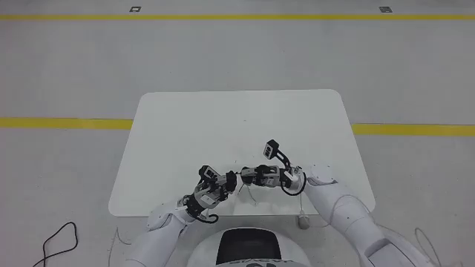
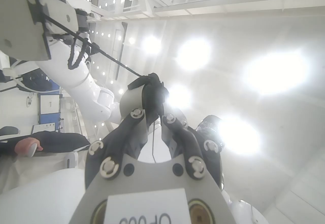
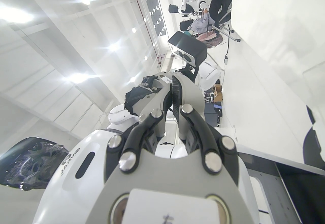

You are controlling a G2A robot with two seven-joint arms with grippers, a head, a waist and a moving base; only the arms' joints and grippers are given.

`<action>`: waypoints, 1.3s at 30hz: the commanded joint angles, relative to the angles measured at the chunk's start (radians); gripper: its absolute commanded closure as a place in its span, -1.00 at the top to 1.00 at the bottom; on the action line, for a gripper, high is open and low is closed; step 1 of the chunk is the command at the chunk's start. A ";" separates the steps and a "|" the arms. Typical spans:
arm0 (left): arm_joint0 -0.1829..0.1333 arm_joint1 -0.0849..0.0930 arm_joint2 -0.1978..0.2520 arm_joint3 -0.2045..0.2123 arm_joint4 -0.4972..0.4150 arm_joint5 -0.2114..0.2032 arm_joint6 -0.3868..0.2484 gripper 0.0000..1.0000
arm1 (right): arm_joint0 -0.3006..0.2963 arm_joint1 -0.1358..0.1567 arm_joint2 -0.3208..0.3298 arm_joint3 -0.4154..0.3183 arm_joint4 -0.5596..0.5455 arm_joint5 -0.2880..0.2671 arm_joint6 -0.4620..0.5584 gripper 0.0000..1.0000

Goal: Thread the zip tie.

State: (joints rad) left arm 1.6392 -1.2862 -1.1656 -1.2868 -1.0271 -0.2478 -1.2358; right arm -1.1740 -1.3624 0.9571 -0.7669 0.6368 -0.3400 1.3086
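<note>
Twice pinched: black zip tie [image 2: 111, 58], stretched straight between left gripper [image 2: 151, 87] and right gripper [image 3: 174, 94], fingers of both closed on it. Held over white table [image 1: 223, 119], near its front edge. Beside right arm [image 1: 334, 193], small white object [image 1: 301, 222] on a cord at that edge. White label [image 2: 147, 207] on left gripper's base, print cut off.

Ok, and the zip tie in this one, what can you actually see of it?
The zip tie is a thin black strap, plastic by its look, stretched in a straight line through the air between the two grippers. One end is pinched in the closed fingertips of the left gripper. The other end runs in between the fingers of the right gripper. Its head is hidden, so I cannot tell whether it is threaded. It is held over the near part of the white table.
</note>
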 commanded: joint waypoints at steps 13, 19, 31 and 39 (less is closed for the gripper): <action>0.000 0.000 0.000 0.000 0.000 0.000 0.000 -1.00 | -0.007 0.017 0.052 -0.014 -0.017 0.000 -0.054 1.00; 0.000 0.000 0.000 0.000 0.000 0.000 0.000 -1.00 | -0.042 0.037 0.120 -0.097 -0.033 0.000 -0.074 1.00; 0.000 0.000 0.006 -0.015 -0.016 -0.003 0.015 -1.00 | -0.071 0.045 0.127 -0.163 -0.078 0.000 -0.133 1.00; 0.063 0.014 -0.029 -0.106 -0.042 -0.078 -0.052 -1.00 | -0.171 0.085 0.225 -0.338 -0.110 0.000 -0.165 1.00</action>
State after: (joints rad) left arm 1.6864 -1.2751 -1.1878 -1.3696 -1.0684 -0.3168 -1.2800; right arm -1.3301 -1.2830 1.1675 -1.0780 0.5299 -0.3400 1.1482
